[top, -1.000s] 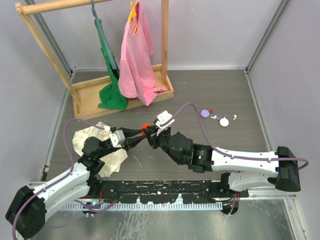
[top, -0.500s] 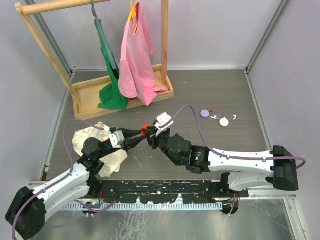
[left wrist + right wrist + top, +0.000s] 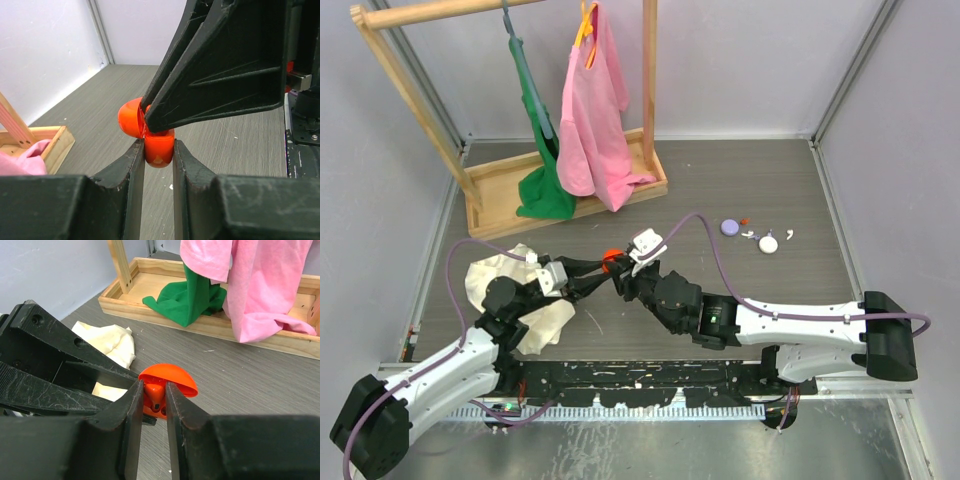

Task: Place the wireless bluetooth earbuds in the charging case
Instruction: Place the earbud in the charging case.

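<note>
A small red-orange hinged case [image 3: 159, 151] hangs above the table between both arms, its domed lid [image 3: 171, 374] open. My left gripper [image 3: 158, 145] is shut on the case's body from both sides. My right gripper [image 3: 155, 388] is shut on a red-orange earbud-shaped piece [image 3: 156, 396] that sits in the case under the lid. From above the two grippers meet at this red-orange case [image 3: 611, 254]. Far right on the table lie the pale-lavender charging case [image 3: 730, 227] and two tiny white earbuds [image 3: 748, 234] [image 3: 787, 235], with no gripper near them.
A white round object [image 3: 768, 242] and a tiny red bit [image 3: 744, 219] lie by the lavender case. A cream cloth [image 3: 510, 280] lies beside the left arm. The wooden rack [image 3: 570, 195] at the back holds pink and green garments.
The right arm has shifted slightly down. Both grippers stay shut at the red-orange case, which has hardly moved.
</note>
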